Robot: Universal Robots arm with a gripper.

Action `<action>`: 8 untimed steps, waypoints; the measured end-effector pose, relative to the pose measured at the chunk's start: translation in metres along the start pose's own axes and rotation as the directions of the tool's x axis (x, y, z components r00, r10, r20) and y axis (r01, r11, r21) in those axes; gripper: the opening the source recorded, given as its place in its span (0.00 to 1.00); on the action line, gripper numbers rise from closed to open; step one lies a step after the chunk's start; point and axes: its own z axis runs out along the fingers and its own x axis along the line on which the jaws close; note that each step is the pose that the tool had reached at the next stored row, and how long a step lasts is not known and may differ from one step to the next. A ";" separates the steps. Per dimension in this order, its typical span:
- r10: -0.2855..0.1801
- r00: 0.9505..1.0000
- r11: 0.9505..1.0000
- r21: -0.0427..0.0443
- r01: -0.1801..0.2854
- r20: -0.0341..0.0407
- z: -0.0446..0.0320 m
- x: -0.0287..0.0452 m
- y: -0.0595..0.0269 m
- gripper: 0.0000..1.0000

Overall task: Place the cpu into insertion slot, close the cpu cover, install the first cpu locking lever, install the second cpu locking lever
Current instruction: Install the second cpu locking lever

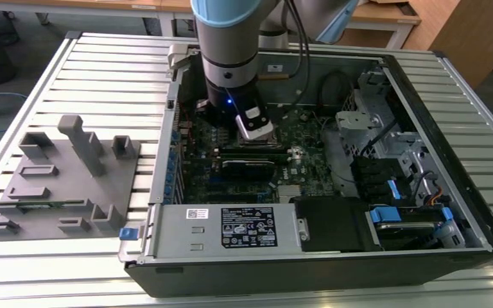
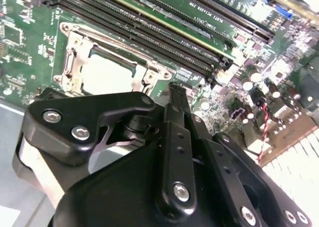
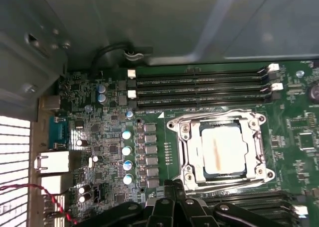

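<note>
The cpu (image 3: 223, 150) lies flat in the insertion slot (image 3: 266, 174) on the green board. Its pale metal top shows through the window of the cpu cover (image 3: 187, 152), which is folded down over it. Thin wire levers (image 3: 219, 117) run along the cover's edges. My gripper (image 3: 172, 186) is shut with nothing between its fingers, its tips just beside the socket's edge. In the second wrist view the black gripper (image 2: 172, 90) points at the board next to the cover (image 2: 75, 53) and the cpu (image 2: 107, 75). In the exterior view the gripper (image 1: 238, 122) hangs inside the case by the socket (image 1: 258, 131).
Long black memory slots (image 3: 199, 87) flank the socket. The open case's metal walls (image 1: 281, 64) surround the arm. A power supply box (image 1: 225, 228) and drive bays (image 1: 400, 192) fill the case's other parts. A grey fixture block (image 1: 58, 186) stands on the slatted table at the exterior view's left.
</note>
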 end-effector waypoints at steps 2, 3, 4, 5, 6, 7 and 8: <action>0.000 1.000 1.000 0.000 0.000 0.000 -0.0014 -0.0006 0.0006 0.11; 0.000 1.000 1.000 0.000 0.000 0.000 -0.0014 -0.0014 0.0008 0.11; 0.000 1.000 1.000 0.001 0.000 0.000 -0.0013 -0.0024 0.0011 0.11; 0.000 1.000 1.000 0.001 0.000 0.000 -0.0012 -0.0037 0.0015 0.11; 0.000 1.000 1.000 0.001 0.000 0.000 -0.0010 -0.0056 0.0020 0.11; 0.000 1.000 1.000 0.001 0.000 0.000 -0.0008 -0.0079 0.0023 0.11; 0.000 1.000 1.000 0.001 0.000 0.000 -0.0005 -0.0104 0.0026 0.11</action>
